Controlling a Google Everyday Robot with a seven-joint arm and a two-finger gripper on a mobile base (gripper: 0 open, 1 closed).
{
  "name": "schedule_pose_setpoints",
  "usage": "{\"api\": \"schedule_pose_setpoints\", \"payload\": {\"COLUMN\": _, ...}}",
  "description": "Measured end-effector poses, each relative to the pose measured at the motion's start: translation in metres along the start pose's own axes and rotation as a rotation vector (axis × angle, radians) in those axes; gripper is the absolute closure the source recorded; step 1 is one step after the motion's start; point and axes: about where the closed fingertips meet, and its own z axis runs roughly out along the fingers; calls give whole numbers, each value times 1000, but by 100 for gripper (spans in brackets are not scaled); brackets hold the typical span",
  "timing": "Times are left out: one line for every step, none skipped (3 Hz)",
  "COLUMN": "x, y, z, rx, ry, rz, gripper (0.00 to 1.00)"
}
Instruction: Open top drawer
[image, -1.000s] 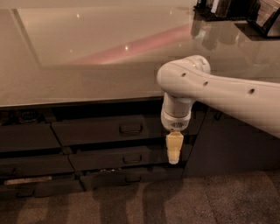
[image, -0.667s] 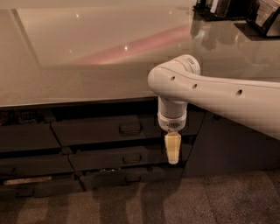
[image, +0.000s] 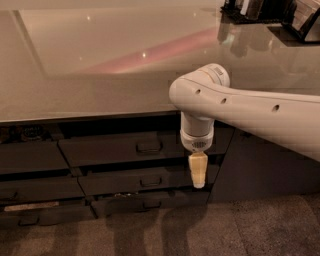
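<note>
The top drawer (image: 110, 150) is the wide dark grey front just under the countertop, with a small loop handle (image: 149, 146) at its centre. It looks shut, or nearly so. My gripper (image: 198, 172) hangs straight down from the white arm (image: 240, 107), cream-coloured. It is to the right of the handle and lower, level with the second drawer front (image: 125, 181). It holds nothing that I can see and is apart from the handle.
A glossy beige countertop (image: 100, 65) spans the top, with dark racks (image: 265, 12) at its back right. A third, slimmer drawer (image: 150, 204) lies below. More drawer fronts (image: 30, 157) are on the left, a dark cabinet door (image: 260, 165) on the right, and carpet (image: 225, 230) below.
The arm's wrist joint has shifted a little to the left. The gripper tip has stayed almost in place. The drawers have not moved.
</note>
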Motion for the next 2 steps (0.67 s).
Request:
{"api": "schedule_pose_setpoints", "payload": {"x": 0, "y": -2, "z": 3, "rx": -7, "ry": -74, "rz": -36, "gripper": 0}}
{"api": "schedule_pose_setpoints", "payload": {"x": -3, "y": -21, "z": 15, "rx": -9, "ry": -324, "rz": -27, "gripper": 0}}
